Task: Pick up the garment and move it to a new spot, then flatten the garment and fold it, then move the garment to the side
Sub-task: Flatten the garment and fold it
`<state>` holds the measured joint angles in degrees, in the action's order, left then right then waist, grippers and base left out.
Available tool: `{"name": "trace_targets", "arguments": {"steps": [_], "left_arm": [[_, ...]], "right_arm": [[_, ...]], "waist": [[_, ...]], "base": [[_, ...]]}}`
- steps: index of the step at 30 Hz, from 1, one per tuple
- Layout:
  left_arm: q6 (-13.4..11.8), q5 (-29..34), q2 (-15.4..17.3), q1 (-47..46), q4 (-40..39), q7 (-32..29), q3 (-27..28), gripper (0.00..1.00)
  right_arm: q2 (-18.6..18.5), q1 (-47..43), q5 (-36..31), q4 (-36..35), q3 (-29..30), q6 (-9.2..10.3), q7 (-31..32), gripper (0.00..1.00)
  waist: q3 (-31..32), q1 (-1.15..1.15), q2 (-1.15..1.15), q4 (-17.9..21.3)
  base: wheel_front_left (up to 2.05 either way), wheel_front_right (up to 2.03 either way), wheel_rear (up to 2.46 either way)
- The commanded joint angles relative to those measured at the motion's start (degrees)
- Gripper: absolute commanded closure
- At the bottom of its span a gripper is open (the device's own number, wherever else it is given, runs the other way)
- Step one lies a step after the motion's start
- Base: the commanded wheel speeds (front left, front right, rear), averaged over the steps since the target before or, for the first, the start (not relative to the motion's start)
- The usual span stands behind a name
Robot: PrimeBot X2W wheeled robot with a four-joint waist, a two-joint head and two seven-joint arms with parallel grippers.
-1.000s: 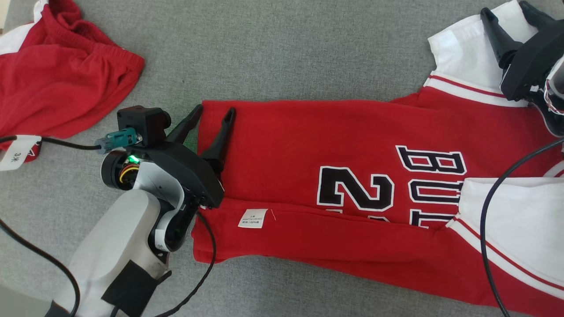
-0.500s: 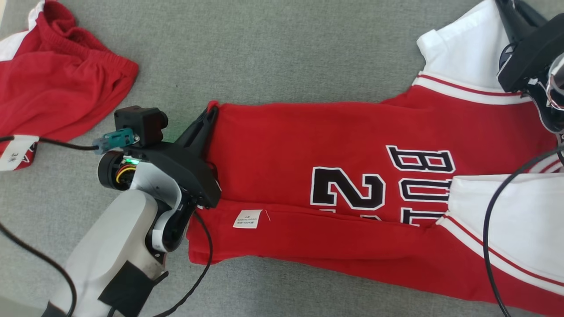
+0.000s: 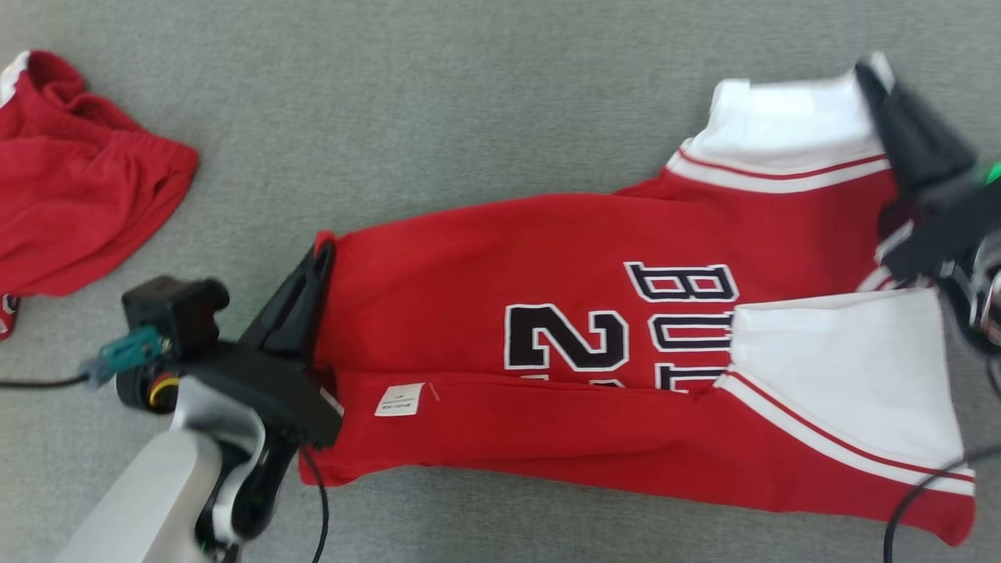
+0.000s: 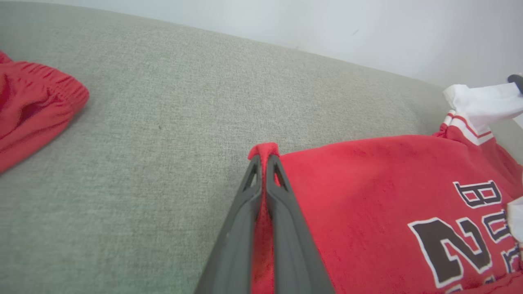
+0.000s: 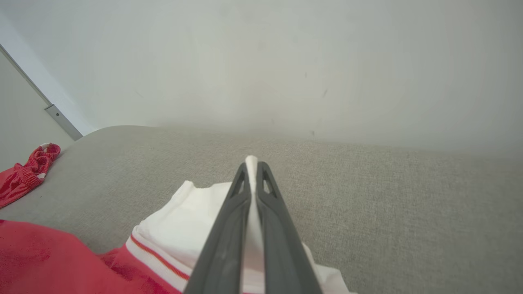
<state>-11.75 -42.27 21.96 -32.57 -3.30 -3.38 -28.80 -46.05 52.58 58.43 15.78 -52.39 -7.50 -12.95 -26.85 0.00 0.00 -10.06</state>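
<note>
I saw my left gripper [image 3: 319, 258] squeezed tight on the far left corner of the red cloth jersey with white sleeves [image 3: 485, 274]. In the left wrist view, a small fold of red cloth poked out between the two dark fingers [image 4: 282, 204], which were pressed close together.

My right gripper [image 3: 870, 72] was clamped on the edge of the far white sleeve [image 3: 782, 117], at the far right of the scene. In the right wrist view, a thin strip of white cloth stood between its fingers [image 5: 229, 228].

The jersey was stretched from left to right across the flat grey cloth surface [image 3: 438, 117], between the two grippers. Its black letters and numbers [image 3: 567, 336] faced up. The near long edge was folded over onto the front, and a small white tag [image 3: 399, 399] showed on that fold. The other white sleeve [image 3: 844, 367] lay on top of the red front at the near right.

A crumpled pair of red shorts [image 3: 78, 188] lay at the far left, well apart from the jersey. A thin black cable [image 3: 322, 500] hung by my left arm.
</note>
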Motion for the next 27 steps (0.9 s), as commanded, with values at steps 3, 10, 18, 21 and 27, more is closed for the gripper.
{"name": "trace_targets", "arguments": {"steps": [3,10,18,21,27], "left_arm": [[-0.82,-0.63,2.18,3.54,-3.00,-0.44,0.74,1.00],[-2.97,-2.55,5.65,10.05,-7.93,-0.98,3.19,1.00],[-4.54,-2.39,7.37,13.55,-8.76,-0.45,4.30,1.00],[-5.83,-1.88,6.91,15.76,-8.34,1.79,5.12,1.00],[-6.86,-2.04,6.03,19.00,-7.62,4.25,5.50,1.00]], "right_arm": [[-1.60,-5.04,0.54,-3.53,0.36,0.02,-0.77,1.00],[-2.44,-15.90,0.60,-10.05,3.88,0.02,-1.78,1.00],[0.47,-27.54,-1.33,-14.06,10.14,0.02,-2.22,1.00],[2.89,-33.03,-2.50,-15.50,13.05,0.02,-2.19,1.00],[6.02,-38.62,-4.23,-16.22,15.23,0.02,-1.17,1.00]], "waist": [[1.84,0.00,0.00,2.24],[3.90,0.00,0.00,5.00],[6.04,0.00,0.00,7.39],[7.06,0.00,0.00,8.64],[8.09,0.00,0.00,9.42]], "base": [[0.00,0.00,0.00],[0.00,0.00,0.00],[0.00,0.00,0.00],[0.00,0.00,0.00],[0.00,0.00,0.00]]}}
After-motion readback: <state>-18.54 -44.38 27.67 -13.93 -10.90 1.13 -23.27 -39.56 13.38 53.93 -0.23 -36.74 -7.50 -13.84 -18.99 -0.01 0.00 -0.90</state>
